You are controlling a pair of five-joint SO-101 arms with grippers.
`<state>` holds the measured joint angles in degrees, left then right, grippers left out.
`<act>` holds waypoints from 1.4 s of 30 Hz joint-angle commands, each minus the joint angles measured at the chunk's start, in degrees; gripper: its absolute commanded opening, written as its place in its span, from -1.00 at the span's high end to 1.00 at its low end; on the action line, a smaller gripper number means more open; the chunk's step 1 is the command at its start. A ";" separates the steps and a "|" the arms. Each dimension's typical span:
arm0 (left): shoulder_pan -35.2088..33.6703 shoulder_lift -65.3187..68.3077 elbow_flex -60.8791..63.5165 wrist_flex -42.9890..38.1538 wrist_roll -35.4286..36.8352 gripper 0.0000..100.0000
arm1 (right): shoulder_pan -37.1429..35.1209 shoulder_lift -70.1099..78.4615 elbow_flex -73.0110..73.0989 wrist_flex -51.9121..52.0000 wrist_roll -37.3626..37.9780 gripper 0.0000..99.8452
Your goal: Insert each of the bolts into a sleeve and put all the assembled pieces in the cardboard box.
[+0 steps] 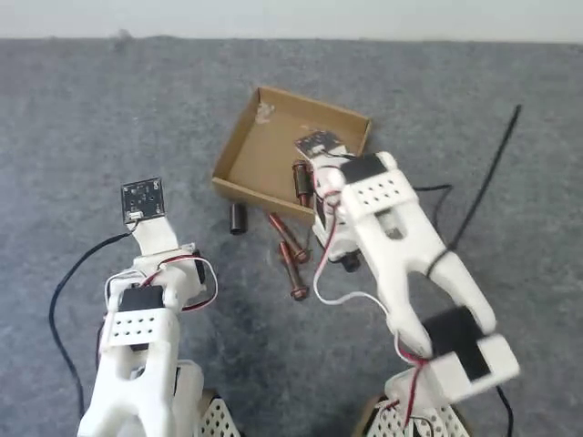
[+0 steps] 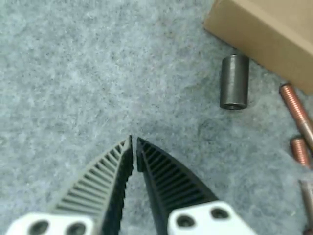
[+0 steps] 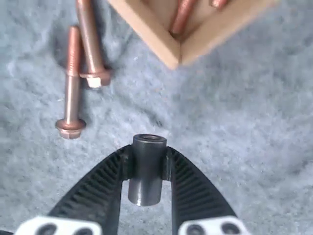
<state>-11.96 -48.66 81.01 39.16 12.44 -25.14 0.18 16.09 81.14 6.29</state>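
Grey carpeted counter (image 1: pixel 91 100), pale wall (image 1: pixel 291 16) behind. Left gripper (image 2: pixel 133 143) clenched, empty, above counter; right gripper (image 3: pixel 147 152) grasping sleeve (image 3: pixel 146 178) near box (image 3: pixel 220 27) corner, two bolts (image 3: pixel 73 83) beside.

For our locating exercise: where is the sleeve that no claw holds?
In the high view the sleeve lies on the carpet beside the cardboard box's near wall, left of the loose bolts.

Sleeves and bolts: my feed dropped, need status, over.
Status: right gripper shut on one sleeve; left gripper shut, empty. A second sleeve lies beside cardboard box, bolts loose nearby. Nothing in the way.
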 commanded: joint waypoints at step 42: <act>40.18 -0.26 -17.89 29.19 -56.97 0.81 | 25.89 -37.58 43.52 -26.15 -5.45 0.98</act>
<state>24.97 -48.66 63.52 68.00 -43.30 -0.44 -35.08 60.04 55.82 1.01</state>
